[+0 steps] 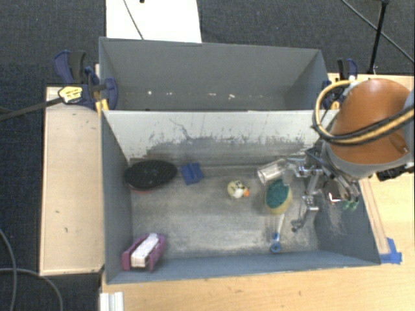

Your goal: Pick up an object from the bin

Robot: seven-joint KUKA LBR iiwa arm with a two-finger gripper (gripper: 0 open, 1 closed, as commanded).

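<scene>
My gripper hangs low over the right part of the bin floor, close to the right wall. Just to its left lies a green and yellow sponge, apart from it as far as I can see. A clear little cup lies tipped on its side above the sponge, near the back wall. Below the sponge lies a thin white stick with a blue end, just left of the gripper's lower tip. Nothing shows held in the gripper.
Further left lie a small yellow and white ball-like toy, a blue block and a black oval pad. A purple and white box lies in the front left corner. The orange-covered arm overhangs the bin's right wall.
</scene>
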